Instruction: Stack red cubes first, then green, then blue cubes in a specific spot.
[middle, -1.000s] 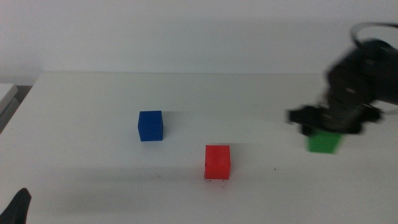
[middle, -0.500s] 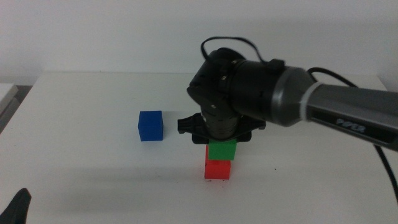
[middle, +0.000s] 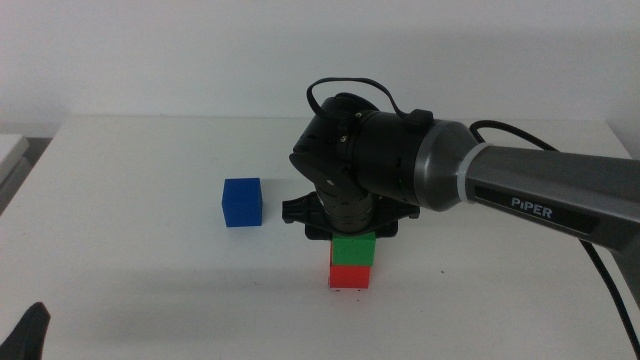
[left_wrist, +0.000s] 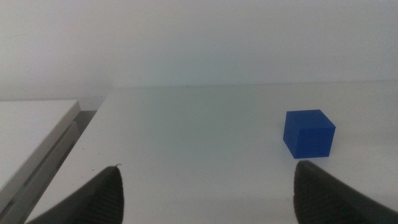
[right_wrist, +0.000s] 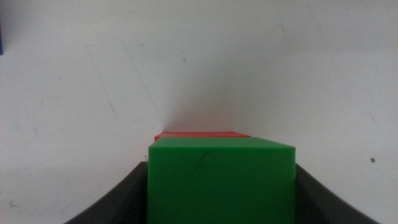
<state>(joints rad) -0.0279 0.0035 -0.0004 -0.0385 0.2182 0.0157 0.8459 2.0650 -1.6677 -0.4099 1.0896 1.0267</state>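
The green cube (middle: 354, 248) rests on top of the red cube (middle: 350, 277) at the table's middle front. My right gripper (middle: 352, 236) comes down on it from above and is shut on the green cube (right_wrist: 221, 180), one dark jaw against each side. Only a thin strip of the red cube (right_wrist: 202, 134) shows beyond it in the right wrist view. The red cube covers the specific spot. The blue cube (middle: 242, 202) stands alone to the left of the stack, also seen as the blue cube (left_wrist: 309, 133). My left gripper (left_wrist: 208, 199) waits open at the front left corner.
A white ledge (left_wrist: 37, 137) lies beyond the table's left edge (middle: 30, 165). The right arm's grey link (middle: 540, 190) stretches across the right half of the table above the surface.
The right gripper carried the green cube from the table's right side leftwards to above the red cube, then lowered it onto the red cube. The blue cube and left gripper stayed put.
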